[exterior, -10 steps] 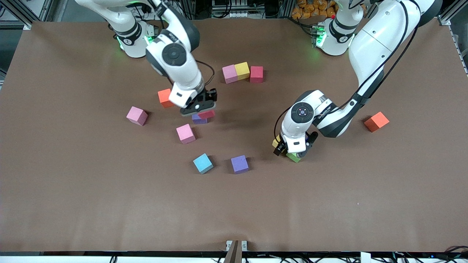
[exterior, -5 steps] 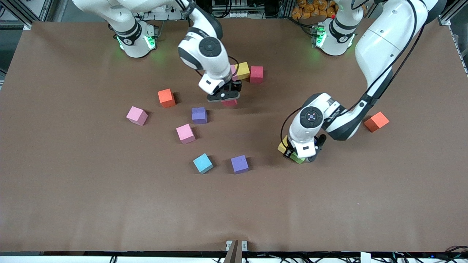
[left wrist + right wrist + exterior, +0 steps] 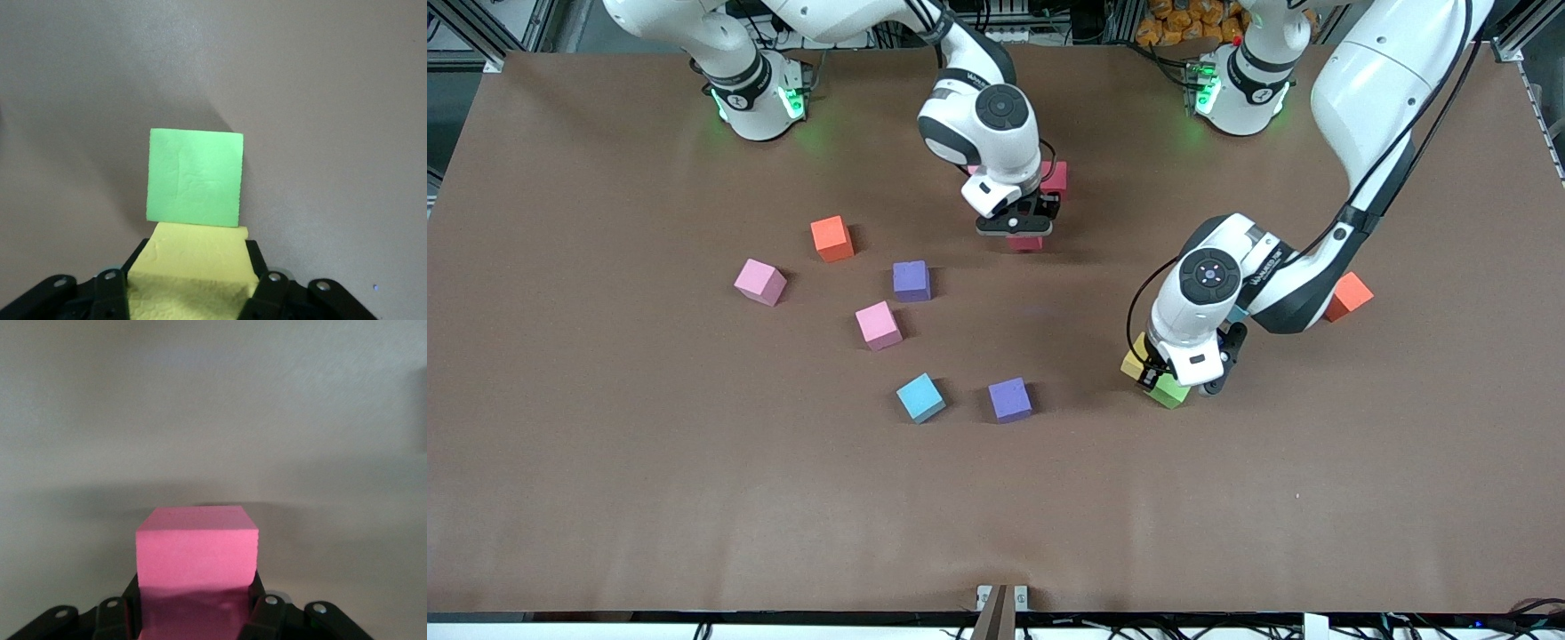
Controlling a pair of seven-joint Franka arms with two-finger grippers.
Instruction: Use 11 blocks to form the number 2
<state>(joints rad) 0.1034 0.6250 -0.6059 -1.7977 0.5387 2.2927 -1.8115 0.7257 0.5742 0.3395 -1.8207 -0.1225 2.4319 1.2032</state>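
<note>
Two jaws grip cubes: left gripper [image 3: 1184, 378] yellow block [image 3: 190, 270] (touching green block [image 3: 194, 177]), right gripper [image 3: 1021, 233] red block [image 3: 197, 553].

I count thirteen cubes that show: pink cube three times, purple cube twice [image 3: 911, 281] [image 3: 1010, 399], orange cube twice [image 3: 831, 238] [image 3: 1353, 292], red cube twice [image 3: 1025, 243] [image 3: 1057, 178], two light blue cubes [image 3: 920, 397], one yellow cube [image 3: 1135, 363], one green cube [image 3: 1170, 392]. White robot arms [image 3: 996, 124] [image 3: 1369, 98]: two.
</note>
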